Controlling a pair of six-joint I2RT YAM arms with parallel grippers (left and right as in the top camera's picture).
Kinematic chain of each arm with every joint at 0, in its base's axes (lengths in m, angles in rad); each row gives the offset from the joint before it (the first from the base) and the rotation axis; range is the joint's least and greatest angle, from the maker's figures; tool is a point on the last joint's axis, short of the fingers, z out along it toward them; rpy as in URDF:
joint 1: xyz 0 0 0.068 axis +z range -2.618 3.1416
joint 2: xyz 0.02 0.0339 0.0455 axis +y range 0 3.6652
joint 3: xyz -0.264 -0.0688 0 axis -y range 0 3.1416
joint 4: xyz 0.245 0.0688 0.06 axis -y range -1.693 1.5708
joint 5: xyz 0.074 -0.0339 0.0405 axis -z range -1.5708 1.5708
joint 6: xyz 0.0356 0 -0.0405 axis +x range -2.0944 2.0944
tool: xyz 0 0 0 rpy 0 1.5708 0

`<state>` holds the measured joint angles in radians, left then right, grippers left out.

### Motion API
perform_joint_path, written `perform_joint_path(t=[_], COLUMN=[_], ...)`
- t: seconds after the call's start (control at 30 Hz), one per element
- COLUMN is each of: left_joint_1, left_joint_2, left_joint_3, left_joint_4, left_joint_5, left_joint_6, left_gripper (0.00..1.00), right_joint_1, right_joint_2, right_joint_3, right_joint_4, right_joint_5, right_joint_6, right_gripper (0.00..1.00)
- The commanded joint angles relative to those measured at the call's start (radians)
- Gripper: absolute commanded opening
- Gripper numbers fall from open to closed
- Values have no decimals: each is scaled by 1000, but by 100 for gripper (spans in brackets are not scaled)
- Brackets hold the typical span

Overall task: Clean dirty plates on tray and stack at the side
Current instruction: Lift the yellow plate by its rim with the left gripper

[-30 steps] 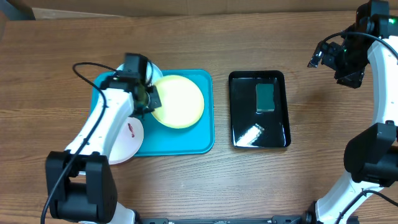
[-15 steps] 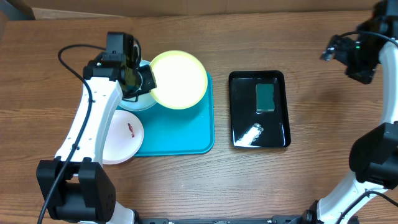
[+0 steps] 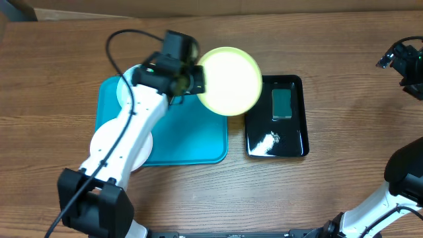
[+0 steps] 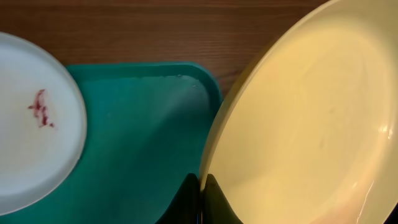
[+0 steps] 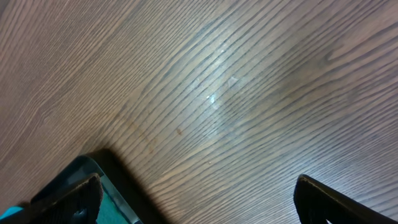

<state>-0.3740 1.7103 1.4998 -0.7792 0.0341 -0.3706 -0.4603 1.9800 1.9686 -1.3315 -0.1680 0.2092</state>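
the left gripper [image 3: 193,79] clenched the rim of the yellow plate [image 3: 231,80], lifted over the teal tray [image 3: 198,142] and black tray [image 3: 294,147]; the right gripper [image 5: 199,202] hung with jaws spread wide.

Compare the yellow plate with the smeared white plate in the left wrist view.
The yellow plate is gripped at its rim in the jaws of the left gripper and lifted; the white plate lies flat on the teal tray. The white plate carries a red smear; the visible face of the yellow plate shows none. Both are round and plain.
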Motion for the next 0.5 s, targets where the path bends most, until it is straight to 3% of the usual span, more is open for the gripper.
perform_joint_path(t=[0.0, 0.3, 0.47], left_joint_1=[-89, -284, -374], left_joint_2=[-22, -22, -22], left_joint_3=[30, 30, 30], left_joint_4=[29, 121, 188], left_joint_5=[-139, -368, -528], left_joint_6=[-22, -17, 70], left_gripper=[4, 4, 4], right_joint_1=[1, 1, 1], right_joint_2=[-7, -7, -7], right_joint_3=[16, 16, 16], right_joint_4=[3, 3, 3], right_joint_5=[2, 2, 2], right_joint_6=[0, 0, 0], right_gripper=[100, 100, 100])
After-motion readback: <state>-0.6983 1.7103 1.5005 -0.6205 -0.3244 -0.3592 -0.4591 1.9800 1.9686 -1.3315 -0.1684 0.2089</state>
